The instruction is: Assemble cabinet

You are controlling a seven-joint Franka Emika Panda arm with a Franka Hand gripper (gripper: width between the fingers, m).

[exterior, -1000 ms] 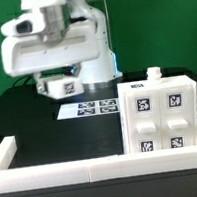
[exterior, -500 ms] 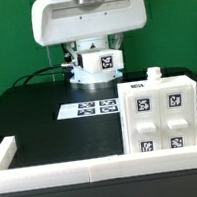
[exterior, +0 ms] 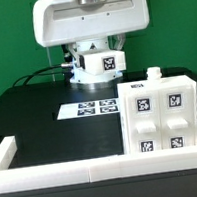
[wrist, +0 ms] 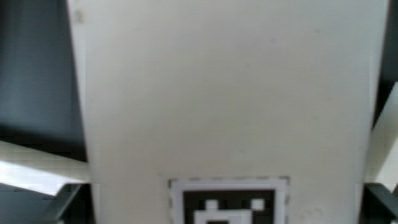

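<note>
The cabinet (exterior: 160, 119) is the large white box at the exterior view's right, standing on the black table. It shows several square tags on its near face and a small white stub (exterior: 154, 74) on top. My gripper (exterior: 100, 66) hangs above the back of the table, to the box's left, shut on a flat white panel (exterior: 102, 60) whose tag faces the camera. In the wrist view that panel (wrist: 222, 100) fills almost the whole picture between the jaws of the gripper (wrist: 222, 205), its tag (wrist: 226, 205) at the lower edge. The fingertips show at both sides of it.
The marker board (exterior: 88, 109) lies flat on the table below the gripper. A low white rail (exterior: 56, 173) runs along the front edge and turns up at the left corner (exterior: 4, 149). The arm's base (exterior: 89, 81) and black cables (exterior: 38, 77) are at the back.
A second ago the arm was turned toward the exterior view's left with the panel low. It has since swung round to face the camera and lifted the panel. Over the last half second it moved only slightly.
</note>
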